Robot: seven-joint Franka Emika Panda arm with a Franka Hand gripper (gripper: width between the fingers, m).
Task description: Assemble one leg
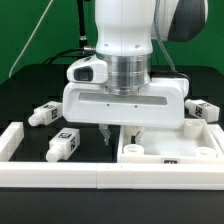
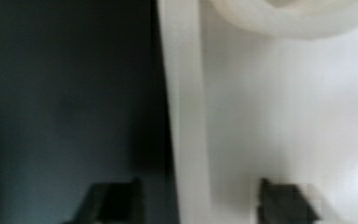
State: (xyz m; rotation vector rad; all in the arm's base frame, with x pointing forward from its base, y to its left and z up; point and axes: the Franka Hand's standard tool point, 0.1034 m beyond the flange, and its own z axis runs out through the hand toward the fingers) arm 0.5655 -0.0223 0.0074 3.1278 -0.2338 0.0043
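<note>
Black table (image 1: 25, 85), blurred white tray rim (image 2: 202, 120) between spread fingers (image 2: 110, 202), leg (image 1: 63, 144) nearby

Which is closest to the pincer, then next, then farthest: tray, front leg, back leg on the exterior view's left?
1. tray, its rim inside the open pincer.
2. front leg, exterior view's left.
3. back leg, farther left.

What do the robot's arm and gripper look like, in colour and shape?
The arm is white with a dark grey joint cap; a ribbed metallic ring joins it to the gripper, a wide white block with two short grey fingers with black tips.
</note>
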